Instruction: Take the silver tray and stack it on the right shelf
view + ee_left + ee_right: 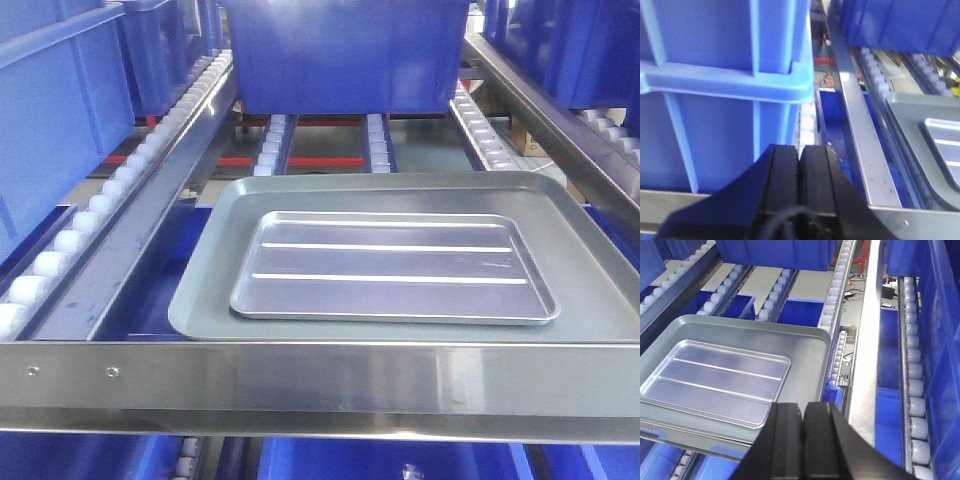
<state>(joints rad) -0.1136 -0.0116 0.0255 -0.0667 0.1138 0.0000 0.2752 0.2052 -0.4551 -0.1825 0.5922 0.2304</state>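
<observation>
Nearest the front camera runs the broad brushed-steel front bar (320, 385) of the right shelf (150, 175), two small screws near its left end. Just behind the bar, from the left: a slanting track of white rollers (70, 240), then a steel side rail, then the large dull grey tray (205, 290) lying flat across the shelf. The silver tray (395, 265) sits inside that grey tray, resting on its floor, its two long raised ridges running left to right and its rim clear of the grey tray's rim on all sides. Behind both, a big blue bin (345, 55) stands on the roller tracks, well back from the grey tray's far edge. More blue bins (55, 120) crowd the neighbouring lane on the left and the upper right corner.

From the left wrist view, the left gripper (800, 170) has its black fingers pressed together with nothing between them; a pale blue crate (725, 80) fills the space straight ahead of it, and the silver tray (945, 140) shows only at the far right edge.

From the right wrist view, the right gripper (802, 435) is likewise clenched on nothing, poised above the near right corner of the grey tray (810, 340), apart from the silver tray (715, 380). To its right stand a steel rail (865, 355) and another roller track (912, 370).
</observation>
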